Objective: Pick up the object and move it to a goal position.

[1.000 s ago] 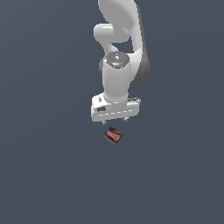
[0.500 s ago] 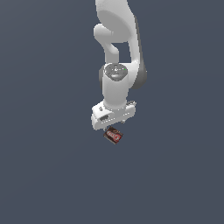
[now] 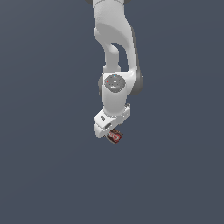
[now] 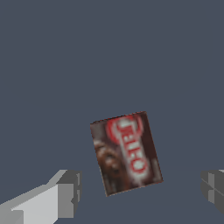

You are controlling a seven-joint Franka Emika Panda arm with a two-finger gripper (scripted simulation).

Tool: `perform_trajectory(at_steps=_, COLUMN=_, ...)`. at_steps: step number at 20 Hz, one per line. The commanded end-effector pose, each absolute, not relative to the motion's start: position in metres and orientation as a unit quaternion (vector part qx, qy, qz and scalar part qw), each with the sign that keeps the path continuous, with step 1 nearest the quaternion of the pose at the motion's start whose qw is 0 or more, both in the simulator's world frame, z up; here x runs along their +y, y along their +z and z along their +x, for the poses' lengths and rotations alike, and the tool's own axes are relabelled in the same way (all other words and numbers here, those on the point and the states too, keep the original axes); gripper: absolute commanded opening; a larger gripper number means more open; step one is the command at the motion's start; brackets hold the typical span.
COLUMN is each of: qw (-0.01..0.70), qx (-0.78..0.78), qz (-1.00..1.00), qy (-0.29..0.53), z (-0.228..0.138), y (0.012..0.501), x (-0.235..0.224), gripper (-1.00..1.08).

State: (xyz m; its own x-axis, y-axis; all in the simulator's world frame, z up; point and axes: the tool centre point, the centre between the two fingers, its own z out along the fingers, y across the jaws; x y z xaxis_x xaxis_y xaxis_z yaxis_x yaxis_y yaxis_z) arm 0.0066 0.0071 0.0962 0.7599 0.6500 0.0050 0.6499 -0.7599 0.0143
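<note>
My gripper (image 4: pixel 140 192) was spread wide, holding nothing, with one finger (image 4: pixel 65 194) on each side of the little brown box (image 4: pixel 127 151). The box lay flat on the gray floor (image 3: pixel 43 175), just under my hand and a bit crooked. To grab it well, I needed to turn my wrist to match its sides, go straight down, then squeeze gently.
</note>
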Motion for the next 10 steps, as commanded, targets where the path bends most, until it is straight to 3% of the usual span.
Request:
perform_trajectory(at_steps=1, qw=0.005, qx=0.375, qz=0.927, qy=0.003, z=0.006, y=0.088, x=0.007, gripper=1.00)
perform_trajectory(at_steps=10, qw=0.001, qx=0.436, qz=0.900, qy=0.000, z=0.004, y=0.069, x=0.007, gripper=1.00)
